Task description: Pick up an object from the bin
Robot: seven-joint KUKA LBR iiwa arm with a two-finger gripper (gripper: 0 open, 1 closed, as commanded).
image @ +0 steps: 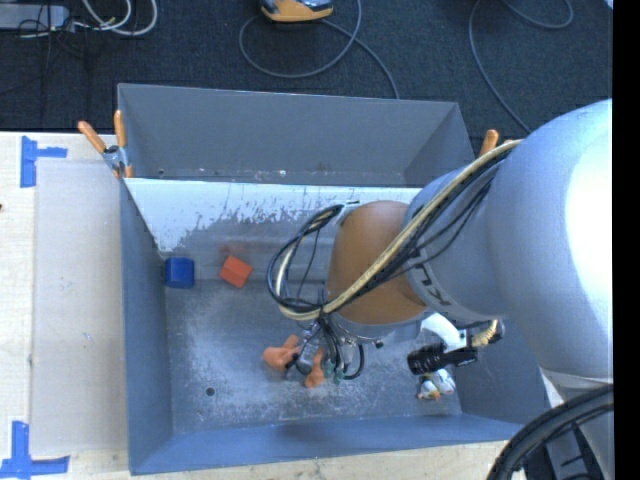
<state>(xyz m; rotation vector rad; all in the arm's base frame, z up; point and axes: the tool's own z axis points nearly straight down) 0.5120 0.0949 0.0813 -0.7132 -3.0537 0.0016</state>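
The jaws sit low in the lower middle of the bin, just beside an orange lumpy piece. Whether they are spread or pinching cannot be told. A blue cube and an orange cube lie at left.

No readable text, label, number or sign — neither on the bin nor the arm

A blue block and an orange block sit near each other — dark carpet beyond
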